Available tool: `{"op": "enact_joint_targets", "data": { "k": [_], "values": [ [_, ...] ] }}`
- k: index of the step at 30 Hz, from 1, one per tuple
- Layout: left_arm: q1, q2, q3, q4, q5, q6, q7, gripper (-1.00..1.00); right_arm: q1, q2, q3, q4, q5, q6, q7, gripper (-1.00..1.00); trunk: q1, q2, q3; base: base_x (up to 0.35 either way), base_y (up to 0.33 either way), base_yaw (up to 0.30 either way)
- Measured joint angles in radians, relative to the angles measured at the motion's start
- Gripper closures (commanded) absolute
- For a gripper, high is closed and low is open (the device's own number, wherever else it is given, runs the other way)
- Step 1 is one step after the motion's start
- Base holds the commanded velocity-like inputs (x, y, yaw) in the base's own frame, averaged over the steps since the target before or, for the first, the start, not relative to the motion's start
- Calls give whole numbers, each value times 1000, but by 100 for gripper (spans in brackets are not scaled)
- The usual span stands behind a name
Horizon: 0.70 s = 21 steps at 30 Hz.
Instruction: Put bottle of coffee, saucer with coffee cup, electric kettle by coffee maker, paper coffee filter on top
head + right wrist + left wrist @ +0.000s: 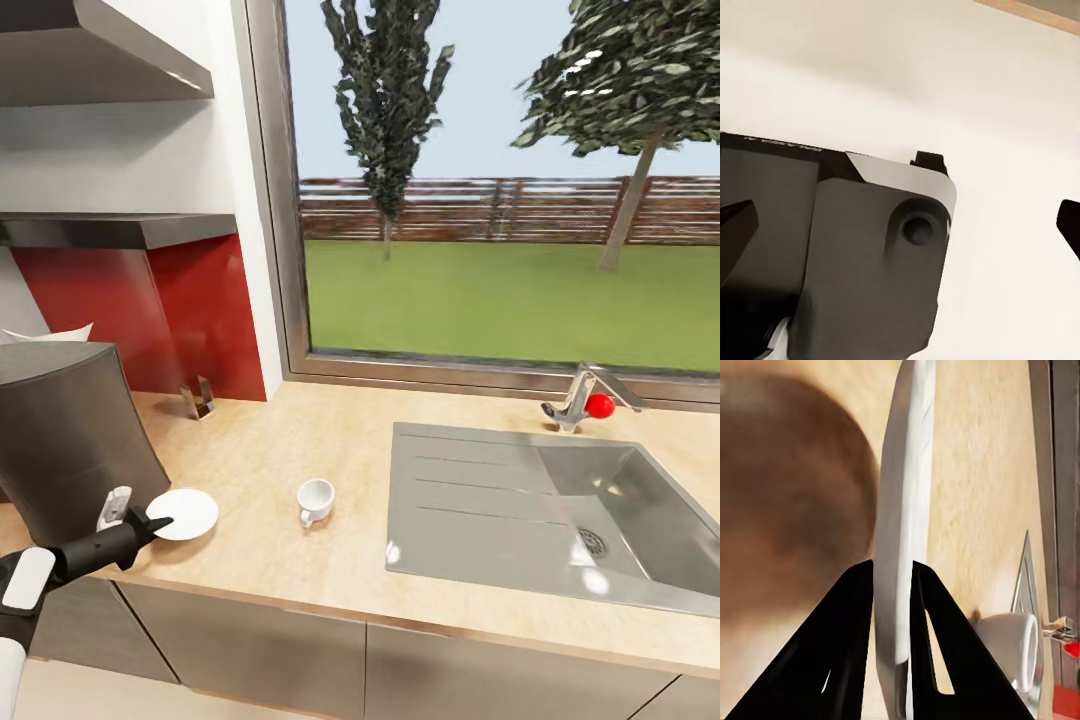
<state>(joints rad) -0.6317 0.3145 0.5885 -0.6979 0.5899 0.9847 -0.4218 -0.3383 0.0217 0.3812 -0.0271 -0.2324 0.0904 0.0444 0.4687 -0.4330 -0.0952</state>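
Observation:
The tall dark-grey coffee maker (70, 440) stands at the left of the kitchen countertop (270, 440), with the white paper coffee filter (50, 334) on its flat top. My left gripper (155, 524) is shut on the near rim of the white saucer (188, 512), just right of the coffee maker. In the left wrist view the saucer (904, 502) is edge-on between the black fingers (851, 645). The white coffee cup (315, 500) (1012, 649) sits alone on the counter right of the saucer. My right gripper (900, 225) is open over the robot's dark base.
A steel sink (560, 510) with a red-knobbed faucet (585, 400) takes up the counter's right half. The kitchen shelf (130, 232) hangs above the red panel at the left. A small metal piece (200, 398) stands by the wall. A window runs behind the counter.

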Motion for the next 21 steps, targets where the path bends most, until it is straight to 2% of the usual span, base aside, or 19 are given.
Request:
{"op": "enact_joint_targets", "data": {
  "k": [14, 21],
  "values": [
    [3, 0, 7, 0, -3, -3, 2, -100, 0, 1, 0, -1, 0, 0, 0, -100, 0, 0, 0, -2, 2, 0],
    [2, -1, 6, -1, -2, -2, 30, -100, 0, 1, 0, -1, 1, 0, 0, -100, 0, 0, 0, -176, 206, 0]
  ]
}}
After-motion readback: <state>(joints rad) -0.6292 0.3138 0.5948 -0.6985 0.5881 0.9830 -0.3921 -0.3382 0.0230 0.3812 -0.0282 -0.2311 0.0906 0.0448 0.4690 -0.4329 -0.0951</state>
